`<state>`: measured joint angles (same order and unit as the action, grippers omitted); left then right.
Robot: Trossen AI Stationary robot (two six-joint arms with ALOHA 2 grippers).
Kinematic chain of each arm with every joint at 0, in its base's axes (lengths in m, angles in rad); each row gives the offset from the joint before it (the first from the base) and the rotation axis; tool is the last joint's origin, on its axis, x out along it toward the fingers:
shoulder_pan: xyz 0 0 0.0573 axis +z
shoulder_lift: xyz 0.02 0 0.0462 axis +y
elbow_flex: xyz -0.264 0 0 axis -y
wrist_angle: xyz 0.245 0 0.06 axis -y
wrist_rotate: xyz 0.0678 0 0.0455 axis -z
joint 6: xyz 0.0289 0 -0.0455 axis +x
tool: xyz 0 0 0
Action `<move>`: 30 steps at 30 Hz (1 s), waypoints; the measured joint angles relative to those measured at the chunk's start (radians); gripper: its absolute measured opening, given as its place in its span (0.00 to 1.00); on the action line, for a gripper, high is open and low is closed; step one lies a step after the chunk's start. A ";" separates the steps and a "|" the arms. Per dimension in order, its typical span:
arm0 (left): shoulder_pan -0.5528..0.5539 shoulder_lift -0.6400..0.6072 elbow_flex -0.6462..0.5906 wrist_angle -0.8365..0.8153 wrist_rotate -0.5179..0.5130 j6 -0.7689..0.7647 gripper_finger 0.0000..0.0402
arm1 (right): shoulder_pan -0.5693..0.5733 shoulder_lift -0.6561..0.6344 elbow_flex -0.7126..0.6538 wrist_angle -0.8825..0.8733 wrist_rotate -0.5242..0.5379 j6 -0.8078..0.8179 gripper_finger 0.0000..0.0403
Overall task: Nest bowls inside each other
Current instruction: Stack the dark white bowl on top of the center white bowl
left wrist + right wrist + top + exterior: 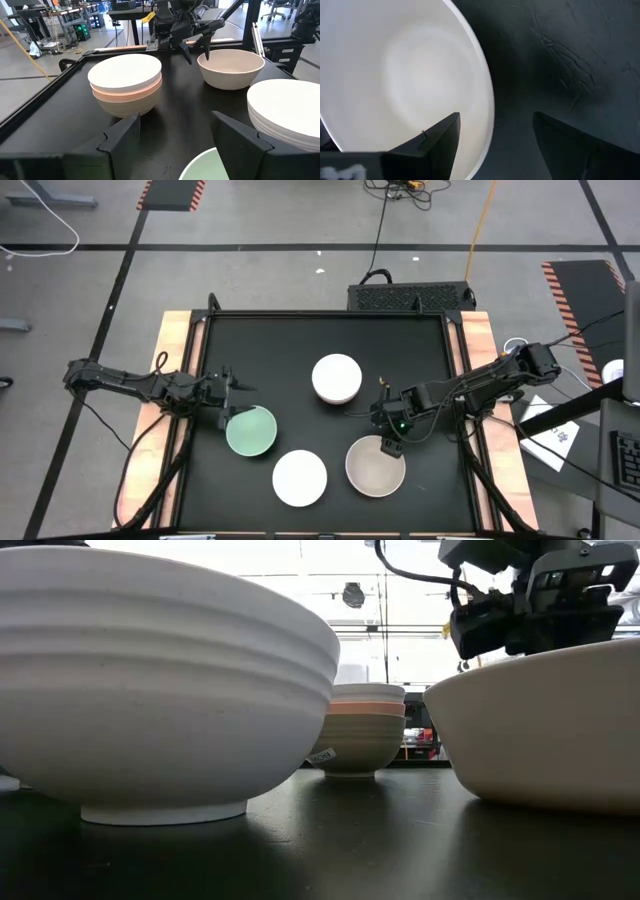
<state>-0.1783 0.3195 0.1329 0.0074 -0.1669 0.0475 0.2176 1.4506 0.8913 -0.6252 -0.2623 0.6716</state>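
Note:
Four groups of bowls stand on their bases on the black mat. A stack has a white bowl on top, an orange-coral one under it and an olive-grey one at the bottom. The mint green bowl, a white bowl and the beige bowl stand alone. My left gripper is open at the mint bowl's far-left rim. My right gripper is open over the beige bowl's far-right rim, one finger inside the bowl and the other outside; no contact shows.
The black mat has a raised frame and wooden strips at its left and right sides. In the low view the single white bowl fills the left, the beige bowl the right, and the stack stands between them, farther back. The mat's far half holds only the stack.

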 joint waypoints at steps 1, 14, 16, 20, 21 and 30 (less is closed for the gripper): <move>0.000 0.000 0.000 0.000 0.000 0.000 0.60 | 0.000 0.000 0.000 -0.001 0.000 -0.001 0.61; 0.000 0.000 0.000 -0.006 0.001 -0.001 0.60 | 0.000 0.000 0.000 0.023 0.001 -0.010 0.53; 0.000 0.000 0.000 -0.006 0.001 -0.001 0.60 | 0.000 0.000 0.000 0.023 0.000 -0.011 0.50; 0.000 0.000 0.000 -0.006 0.001 -0.001 0.60 | 0.000 0.000 0.000 0.023 0.000 -0.028 0.45; 0.000 0.000 0.000 -0.006 0.001 0.000 0.60 | 0.000 0.000 0.000 0.023 0.000 -0.031 0.43; 0.000 0.000 0.000 -0.005 0.001 0.000 0.60 | 0.000 0.000 0.000 0.022 -0.004 -0.055 0.31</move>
<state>-0.1783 0.3195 0.1329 0.0021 -0.1661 0.0471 0.2176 1.4502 0.8909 -0.6029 -0.2664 0.6171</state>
